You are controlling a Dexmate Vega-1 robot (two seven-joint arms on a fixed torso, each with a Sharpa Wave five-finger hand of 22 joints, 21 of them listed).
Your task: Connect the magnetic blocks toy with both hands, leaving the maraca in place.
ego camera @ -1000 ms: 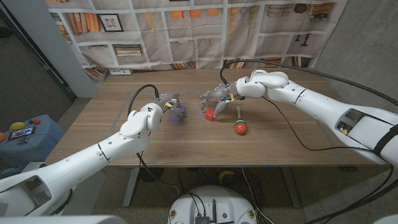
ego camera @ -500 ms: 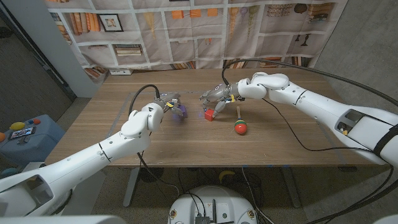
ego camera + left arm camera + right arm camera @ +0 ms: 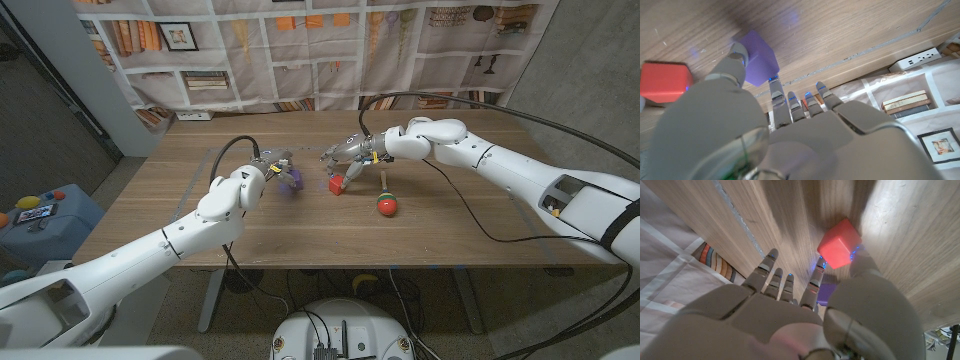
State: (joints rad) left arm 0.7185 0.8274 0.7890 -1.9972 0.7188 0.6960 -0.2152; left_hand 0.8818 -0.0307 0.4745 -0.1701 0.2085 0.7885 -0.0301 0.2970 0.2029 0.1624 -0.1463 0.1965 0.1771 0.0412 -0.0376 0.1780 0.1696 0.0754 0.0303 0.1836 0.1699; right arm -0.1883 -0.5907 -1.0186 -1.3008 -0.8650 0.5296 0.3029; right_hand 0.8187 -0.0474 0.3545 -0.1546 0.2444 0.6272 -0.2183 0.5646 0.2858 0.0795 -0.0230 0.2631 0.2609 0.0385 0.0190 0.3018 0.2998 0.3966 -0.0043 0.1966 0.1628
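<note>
the left hand (image 3: 268, 168) pinched the purple block (image 3: 290, 180) between thumb and a finger, the block low over the table (image 3: 180, 205), left of the middle. in the left wrist view its thumb (image 3: 737, 57) lay against that purple block (image 3: 760, 57). the right hand (image 3: 350, 158) was closing on the red block (image 3: 337, 185), its other fingers (image 3: 771, 270) spread; the 2 blocks sat near each other but apart. the maraca (image 3: 386, 203) lay on the table just right of the red block, its stick pointing away from the robot.
</note>
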